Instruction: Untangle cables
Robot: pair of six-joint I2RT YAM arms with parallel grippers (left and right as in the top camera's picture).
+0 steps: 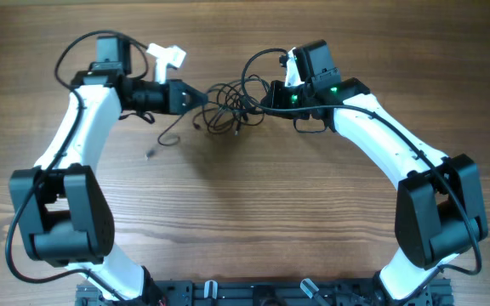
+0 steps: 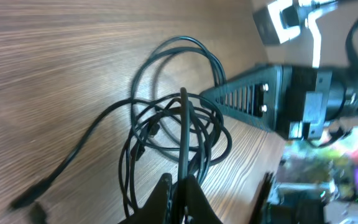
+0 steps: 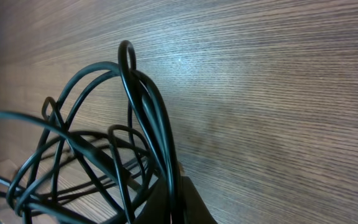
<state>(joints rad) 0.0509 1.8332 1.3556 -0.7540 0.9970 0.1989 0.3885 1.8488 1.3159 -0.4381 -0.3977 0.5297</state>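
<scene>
- Cables [image 1: 224, 106], thin black flexible cords, hang knotted in a loose bundle of overlapping loops above the far middle of the brown wood-grain table [image 1: 253, 195], between the two grippers.
- In the left wrist view the cables [image 2: 179, 130] form several rounded loops stacked on one another, with one larger loop reaching out past the rest toward the far side.
- In the right wrist view the cables [image 3: 104, 124] arch upward off the wood, several strands bent tightly over one another at the top.
- One loose strand [image 1: 173, 136] trails out of the bundle toward the left arm's side and hangs above the table; its small dark plug end [image 1: 151, 154] hangs apart from the knot. The left wrist view shows the same loose strand [image 2: 86, 143] and plug end [image 2: 27, 200].
- The black left gripper [image 1: 197, 99] is at the bundle's left edge, clamped on the cables: its fingers [image 2: 194, 202] are pressed together with one strand rising from between them.
- The black right gripper [image 1: 262, 100] is at the bundle's right edge, likewise clamped on the cables: its fingers [image 3: 191, 205] pinch strands that run up into the arch. Its ribbed finger [image 2: 241, 99] also shows in the left wrist view, touching the loops.
- A small green light [image 1: 294, 96] glows on the right arm just behind its gripper.
</scene>
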